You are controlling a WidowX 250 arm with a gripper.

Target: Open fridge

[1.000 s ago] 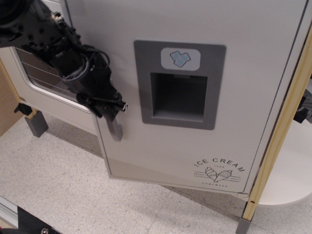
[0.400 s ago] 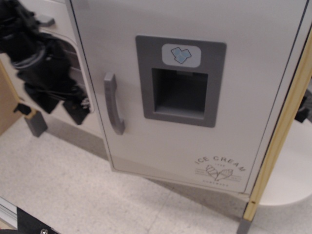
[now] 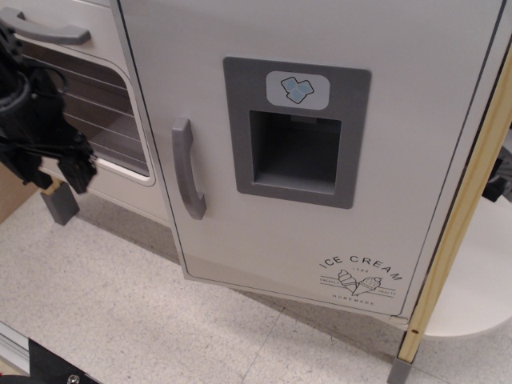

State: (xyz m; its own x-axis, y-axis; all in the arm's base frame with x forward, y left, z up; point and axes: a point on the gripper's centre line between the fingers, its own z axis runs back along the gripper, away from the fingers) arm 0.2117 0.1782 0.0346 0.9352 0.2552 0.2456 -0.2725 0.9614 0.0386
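The fridge door (image 3: pixel 320 32) is large and white and fills most of the view. It has a grey recessed dispenser panel (image 3: pixel 296 132), a grey vertical handle (image 3: pixel 188 170) near its left edge and an "ICE CREAM" logo (image 3: pixel 360 278) low on the right. The door's left edge stands a little out from the cabinet, so it looks slightly ajar. My black gripper (image 3: pixel 58 174) hangs at the far left, in front of the oven door, well clear of the handle. Its fingers are apart and hold nothing.
The white oven door (image 3: pixel 104 172) with a glass window and a horizontal grey handle (image 3: pixel 48 28) is left of the fridge. A grey cabinet leg (image 3: pixel 60 206) stands below my gripper. A wooden post (image 3: pixel 456 240) and a white rounded shelf (image 3: pixel 480 280) are at the right. The floor (image 3: pixel 120 304) is speckled.
My gripper was at the fridge handle a second ago. It has let go and drawn back to the left, uncovering the handle. The door stands about where it was.
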